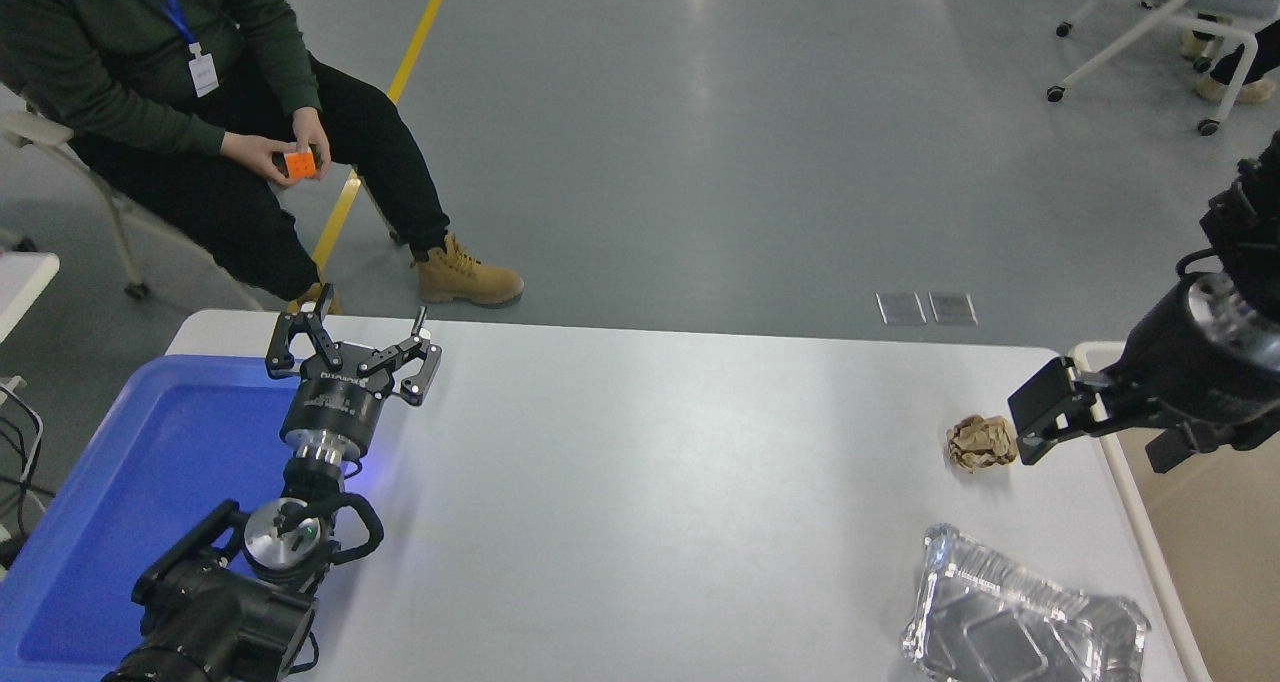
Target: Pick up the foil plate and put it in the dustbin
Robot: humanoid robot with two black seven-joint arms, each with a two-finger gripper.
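Your left gripper [352, 347] sits parked, fingers spread, over the blue tray [120, 482]. Foil plate [1020, 627] lies untouched at the table's near right corner. Right gripper [1100, 432], spread and apparently empty, hangs over the dustbin [1215, 552] rim.

The foil plate [1020, 627], crumpled shiny silver, lies flat at the tabletop's [650, 482] near right corner. The beige dustbin [1215, 552] stands just beside that edge.

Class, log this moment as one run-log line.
right gripper: open, empty, at dustbin rim | foil plate: on table, untouched | left gripper: parked, open
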